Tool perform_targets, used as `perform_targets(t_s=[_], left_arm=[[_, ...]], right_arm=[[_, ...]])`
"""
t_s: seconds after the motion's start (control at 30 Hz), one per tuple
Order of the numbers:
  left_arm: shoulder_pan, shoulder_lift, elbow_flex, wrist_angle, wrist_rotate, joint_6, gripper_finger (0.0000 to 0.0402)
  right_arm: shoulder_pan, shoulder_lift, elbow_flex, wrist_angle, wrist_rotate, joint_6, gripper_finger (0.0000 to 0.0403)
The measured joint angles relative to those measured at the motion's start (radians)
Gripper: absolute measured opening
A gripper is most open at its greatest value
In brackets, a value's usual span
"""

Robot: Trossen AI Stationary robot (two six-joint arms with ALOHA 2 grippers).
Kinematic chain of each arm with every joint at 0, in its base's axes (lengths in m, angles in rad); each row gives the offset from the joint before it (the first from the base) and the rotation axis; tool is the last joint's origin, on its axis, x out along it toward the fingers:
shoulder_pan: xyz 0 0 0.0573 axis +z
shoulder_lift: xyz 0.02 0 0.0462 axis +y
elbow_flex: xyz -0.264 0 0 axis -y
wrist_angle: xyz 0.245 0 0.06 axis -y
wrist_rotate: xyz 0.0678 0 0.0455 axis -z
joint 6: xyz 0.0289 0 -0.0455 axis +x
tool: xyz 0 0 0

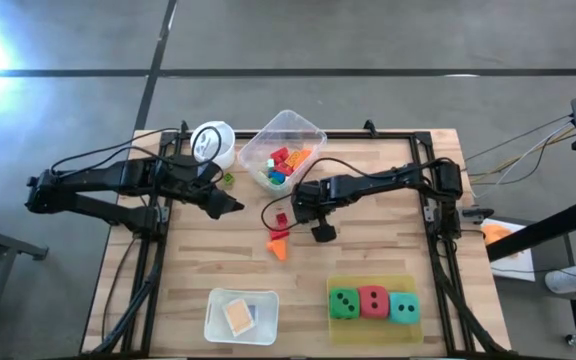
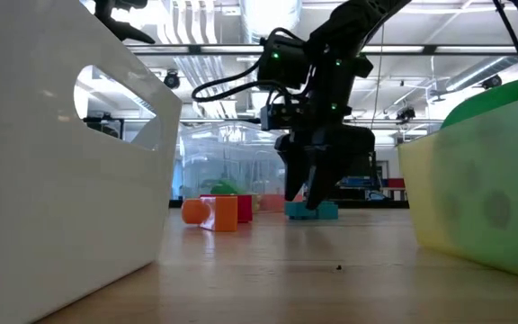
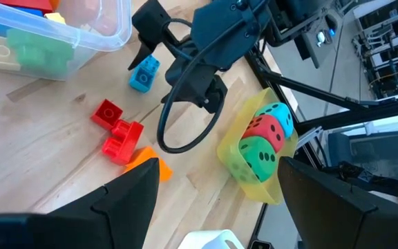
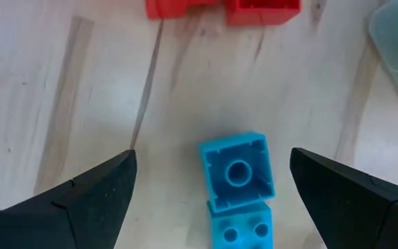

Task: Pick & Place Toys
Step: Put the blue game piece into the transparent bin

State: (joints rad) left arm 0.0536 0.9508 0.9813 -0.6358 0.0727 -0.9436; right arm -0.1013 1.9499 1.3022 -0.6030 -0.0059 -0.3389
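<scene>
Nearest the low camera, a white bin stands left and a yellow tray right. On that tray sit the green, red and teal dice. At the counter's middle the right end effector hangs low with fingers spread, a blue block lying loose between them. Red blocks and an orange block lie just left of it. More blocks fill the clear tub at the far edge. The left end effector hovers released, left of the red blocks.
</scene>
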Motion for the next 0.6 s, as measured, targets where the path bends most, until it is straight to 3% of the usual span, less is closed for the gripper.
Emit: perform_targets(t_s=[0.23, 0.6], left_arm=[[0.000, 0.000, 0.000, 0.011, 0.000, -0.003, 0.0297], [0.000, 0.000, 0.000, 0.011, 0.000, -0.005, 0.0297]], right_arm=[[-0.002, 0.000, -0.026, 0.001, -0.021, 0.015, 0.0364], [-0.002, 0.000, -0.049, 0.021, -0.021, 0.085, 0.0216]])
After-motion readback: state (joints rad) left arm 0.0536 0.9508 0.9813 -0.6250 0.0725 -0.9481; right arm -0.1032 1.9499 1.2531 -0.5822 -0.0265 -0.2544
